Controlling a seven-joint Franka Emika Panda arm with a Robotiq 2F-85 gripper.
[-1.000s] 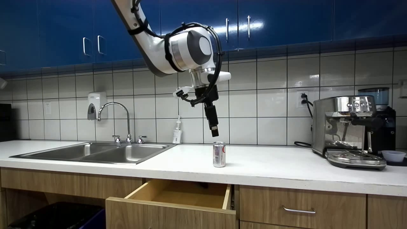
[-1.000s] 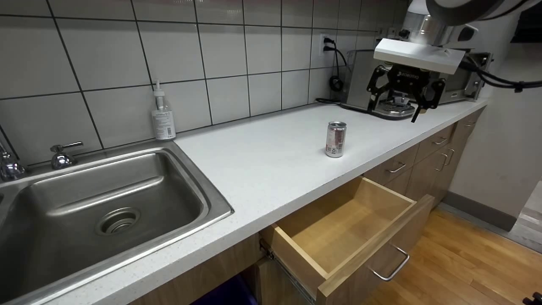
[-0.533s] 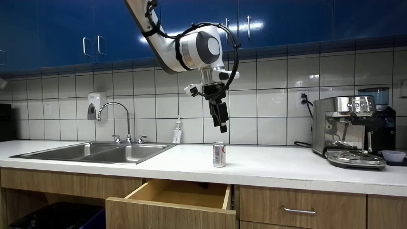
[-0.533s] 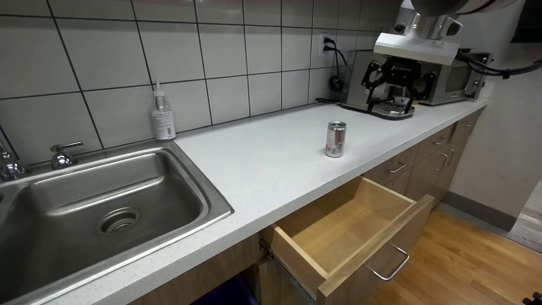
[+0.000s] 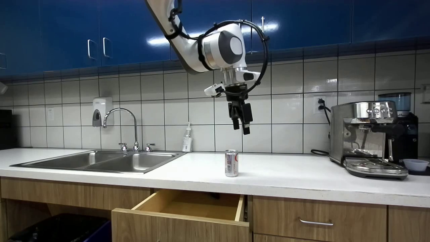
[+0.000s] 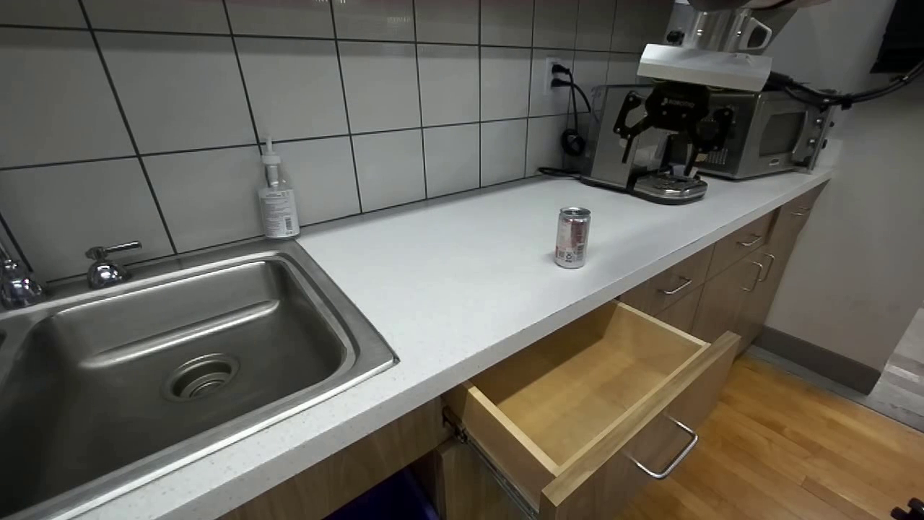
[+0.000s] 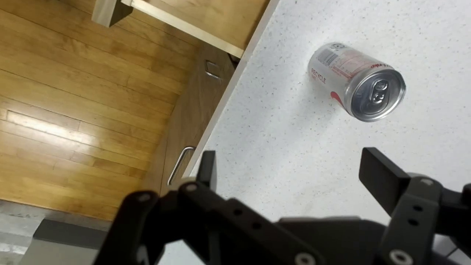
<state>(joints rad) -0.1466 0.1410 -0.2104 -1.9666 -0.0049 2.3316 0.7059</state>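
Observation:
My black gripper (image 5: 241,129) hangs in the air above the white counter (image 6: 462,282), its jaws wide apart with only air between them. In the wrist view the fingers (image 7: 208,167) stand far from each other, and the counter shows through the gap. The nearest object is a silver and red drink can (image 5: 231,163), upright on the counter near its front edge. In the wrist view the can (image 7: 338,70) lies beyond the fingertips, toward the upper right, untouched. Below the counter edge, a wooden drawer (image 6: 642,415) is pulled out, and its side wall (image 7: 191,31) shows at the wrist view's top.
A steel sink (image 6: 361,339) with a faucet (image 5: 135,131) is set into the counter. A soap bottle (image 6: 278,202) stands by the tiled wall. The espresso machine (image 5: 339,134) and a microwave (image 6: 783,137) sit farther along. Blue cabinets (image 5: 208,13) hang above.
In both exterior views the arm has risen and moved away from the can, rightward in one of them, with the wrist turning slightly. The jaws stay wide; can and drawer have not moved.

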